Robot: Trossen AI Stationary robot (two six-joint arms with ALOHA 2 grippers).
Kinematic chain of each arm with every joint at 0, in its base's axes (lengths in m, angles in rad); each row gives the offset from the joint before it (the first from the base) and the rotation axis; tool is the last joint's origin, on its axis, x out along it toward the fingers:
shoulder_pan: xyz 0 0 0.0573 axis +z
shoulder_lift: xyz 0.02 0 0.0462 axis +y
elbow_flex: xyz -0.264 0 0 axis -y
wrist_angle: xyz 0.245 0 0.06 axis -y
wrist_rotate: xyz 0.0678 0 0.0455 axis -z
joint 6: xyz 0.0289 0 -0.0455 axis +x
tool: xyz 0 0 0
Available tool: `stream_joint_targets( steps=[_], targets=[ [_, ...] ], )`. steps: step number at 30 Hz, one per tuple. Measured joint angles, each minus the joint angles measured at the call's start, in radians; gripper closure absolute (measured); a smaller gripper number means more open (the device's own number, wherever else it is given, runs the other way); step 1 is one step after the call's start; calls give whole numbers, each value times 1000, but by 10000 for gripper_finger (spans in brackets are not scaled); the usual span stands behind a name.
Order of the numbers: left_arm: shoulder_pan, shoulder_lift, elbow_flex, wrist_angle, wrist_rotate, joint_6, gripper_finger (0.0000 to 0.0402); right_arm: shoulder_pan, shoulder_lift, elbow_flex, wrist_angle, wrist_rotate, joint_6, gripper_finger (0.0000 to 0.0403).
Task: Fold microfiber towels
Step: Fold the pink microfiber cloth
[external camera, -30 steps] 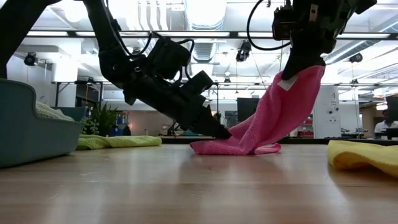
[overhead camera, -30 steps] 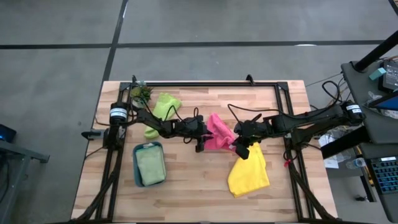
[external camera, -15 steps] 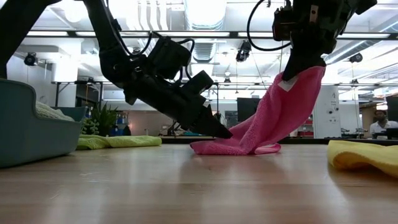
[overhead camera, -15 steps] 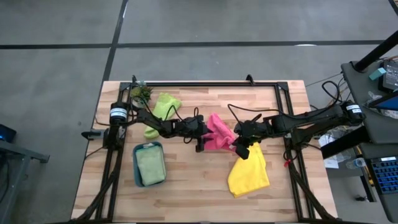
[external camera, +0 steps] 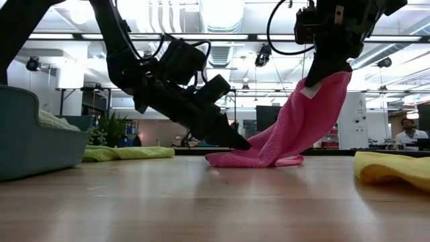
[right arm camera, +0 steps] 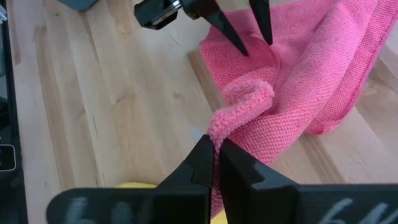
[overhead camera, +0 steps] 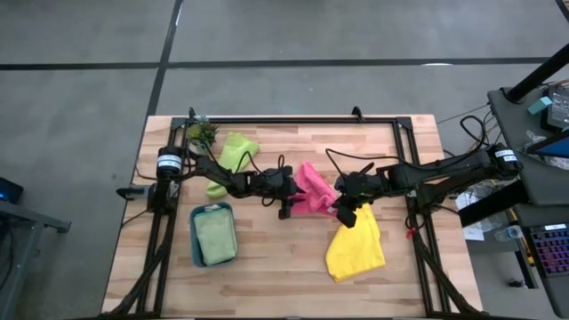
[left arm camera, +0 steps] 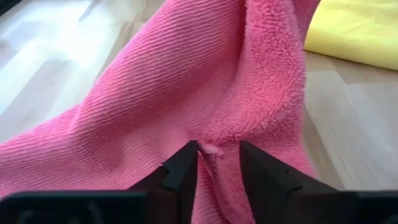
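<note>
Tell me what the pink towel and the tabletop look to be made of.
Pink towel: soft microfiber-like cloth, matte, with fine ribbed rows on one face and a fuzzy looped pile on the other. Tabletop: light wood, probably butcher-block, shown by joined planks with visible grain and a smooth, slightly glossy finish.

Left hand [left arm camera: 217,163] parted around a pink towel [left arm camera: 155,93] fold, yellow towel [left arm camera: 354,31] beyond, wooden table [left arm camera: 348,124]

Pink towel [left arm camera: 186,81]: fuzzy, ribbed microfiber cloth, looped pile along its hem. Yellow towel [left arm camera: 360,31]: similar soft matt cloth. Surface [right arm camera: 112,93]: pale wood planks, smooth, faint sheen. Fingers [left arm camera: 186,168]: dark, matt plastic.
</note>
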Motion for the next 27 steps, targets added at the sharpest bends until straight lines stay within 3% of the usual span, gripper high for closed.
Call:
stream_joint_targets(
  steps=[7, 12, 20, 27],
  targets=[
    [1, 0, -1, -1, -4, -4, 388, 0, 0, 0, 0, 0, 0, 394],
    [0, -47, -11, -30, -13, 4, 400, 0, 0, 2, -2, 0, 5, 394],
    [-10, -477, -108, -239, -16, 172, 401, 12, -25, 87, -43, -8, -61, 394],
    [-10, -832, -192, -285, -16, 180, 401, 11, -35, 239, -194, 59, -155, 394]
  ],
)
